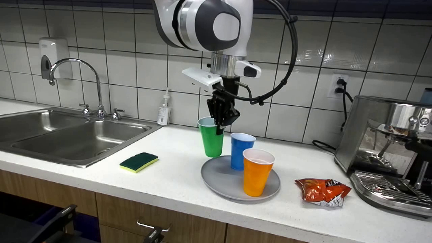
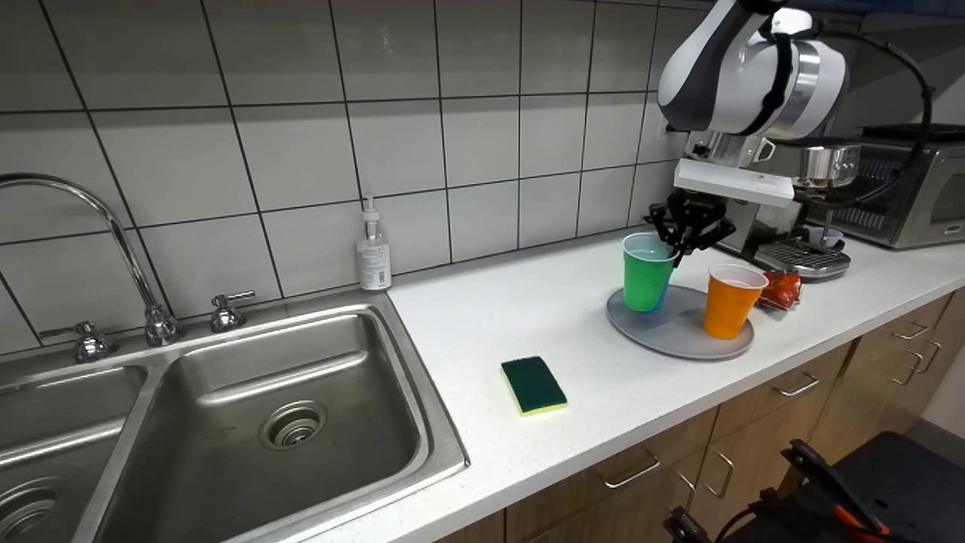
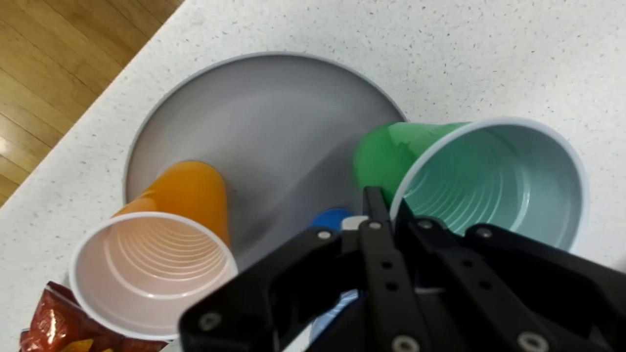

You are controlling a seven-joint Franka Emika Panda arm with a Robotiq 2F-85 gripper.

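Note:
My gripper is shut on the rim of a green cup, one finger inside the cup and one outside. In both exterior views the green cup hangs close to upright below the gripper, at the edge of a grey plate; whether its base touches anything I cannot tell. A blue cup stands on the plate beside it, mostly hidden by the gripper in the wrist view. An orange cup stands on the plate's near side, its pale inside facing up in the wrist view.
A red snack bag lies by the plate, with a steel coffee machine beyond it. A green and yellow sponge rests between plate and sink. A pump bottle stands against the tiled wall.

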